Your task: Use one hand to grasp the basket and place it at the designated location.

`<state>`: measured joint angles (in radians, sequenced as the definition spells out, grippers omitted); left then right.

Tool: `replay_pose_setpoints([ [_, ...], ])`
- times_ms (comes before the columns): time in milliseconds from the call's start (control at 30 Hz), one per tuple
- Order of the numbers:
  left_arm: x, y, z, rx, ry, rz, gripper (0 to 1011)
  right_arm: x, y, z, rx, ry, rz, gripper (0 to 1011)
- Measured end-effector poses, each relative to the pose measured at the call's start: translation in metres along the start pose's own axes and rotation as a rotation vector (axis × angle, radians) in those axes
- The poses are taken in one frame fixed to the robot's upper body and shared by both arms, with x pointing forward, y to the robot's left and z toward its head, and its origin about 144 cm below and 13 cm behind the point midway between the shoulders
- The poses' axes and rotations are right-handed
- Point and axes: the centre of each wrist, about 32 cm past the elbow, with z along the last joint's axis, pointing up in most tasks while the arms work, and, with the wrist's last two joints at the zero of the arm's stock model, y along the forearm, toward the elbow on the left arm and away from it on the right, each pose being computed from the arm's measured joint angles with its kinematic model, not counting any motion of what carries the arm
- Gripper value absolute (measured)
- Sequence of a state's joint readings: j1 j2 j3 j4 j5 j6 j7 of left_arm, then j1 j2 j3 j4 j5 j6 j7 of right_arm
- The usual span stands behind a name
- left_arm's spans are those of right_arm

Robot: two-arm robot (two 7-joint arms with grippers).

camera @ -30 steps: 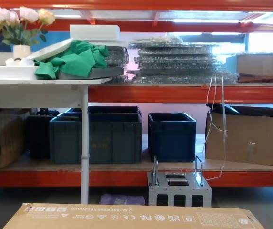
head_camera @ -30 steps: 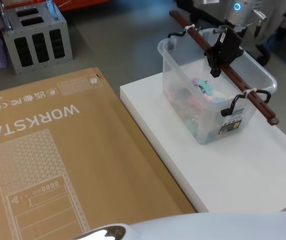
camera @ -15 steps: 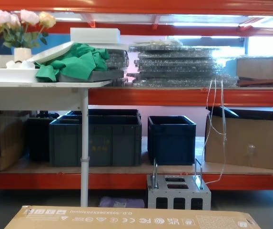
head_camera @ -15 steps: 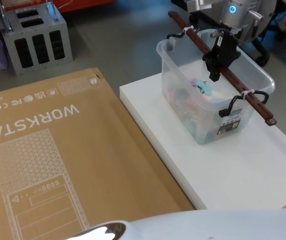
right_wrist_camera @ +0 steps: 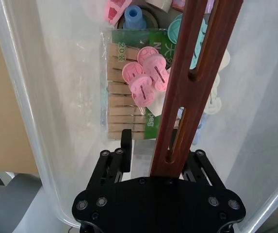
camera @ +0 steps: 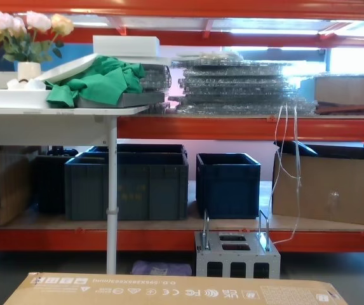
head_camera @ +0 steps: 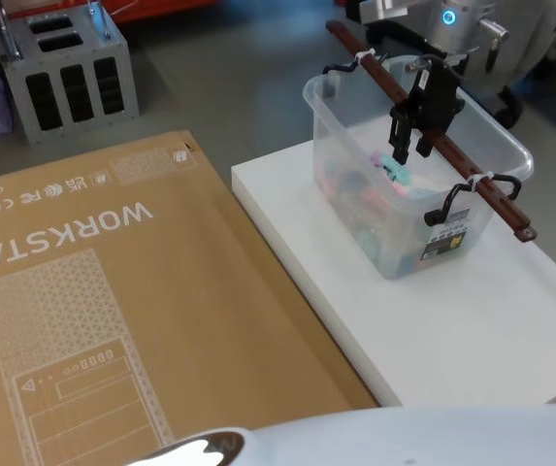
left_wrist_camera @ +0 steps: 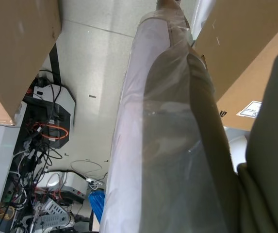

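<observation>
Since the frame one second ago, we see the right gripper (head_camera: pixel 410 148) shifted slightly down and toward the left of the head view; the basket (head_camera: pixel 355 199) has shifted slightly with it. The jaws straddle the dark reddish-brown handle (right_wrist_camera: pixel 192 77), one finger on each side of the bar; we read them as still open around it near its middle. The bar runs diagonally across the basket rim, fastened at both ends with white zip ties. Inside the basket we see a pack of wooden clothespins (right_wrist_camera: pixel 124 92) and pink clips (right_wrist_camera: pixel 146 73). The basket stands on the white platform (head_camera: pixel 472 320), toward its far end. A brown cardboard box (head_camera: pixel 113 320) lies beside the platform, to its left. We cannot tell the state of the left gripper.
</observation>
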<state>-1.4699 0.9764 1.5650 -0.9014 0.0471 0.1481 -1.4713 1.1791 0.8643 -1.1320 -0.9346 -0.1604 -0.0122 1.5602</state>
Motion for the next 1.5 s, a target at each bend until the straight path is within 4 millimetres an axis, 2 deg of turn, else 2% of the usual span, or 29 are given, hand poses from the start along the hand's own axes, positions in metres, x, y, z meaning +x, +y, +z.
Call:
replay_pose_setpoints([
  [267,0.0,0.0,0.0,0.0,0.0,0.0,0,-0.002,-0.005,-0.003,0.008,0.007,-0.039,693],
  [333,0.0,0.0,0.0,0.0,0.0,0.0,0,-0.003,-0.006,-0.003,0.01,0.008,-0.044,721],
  [467,0.0,0.0,0.0,0.0,0.0,0.0,0,-0.003,-0.007,-0.004,0.011,0.01,-0.05,879],
  [667,0.0,0.0,0.0,0.0,0.0,0.0,0,-0.006,-0.01,-0.004,0.008,0.003,-0.071,1000],
  [1500,0.0,0.0,0.0,0.0,0.0,0.0,0,-0.022,-0.041,0.001,0.008,-0.011,-0.17,1001],
])
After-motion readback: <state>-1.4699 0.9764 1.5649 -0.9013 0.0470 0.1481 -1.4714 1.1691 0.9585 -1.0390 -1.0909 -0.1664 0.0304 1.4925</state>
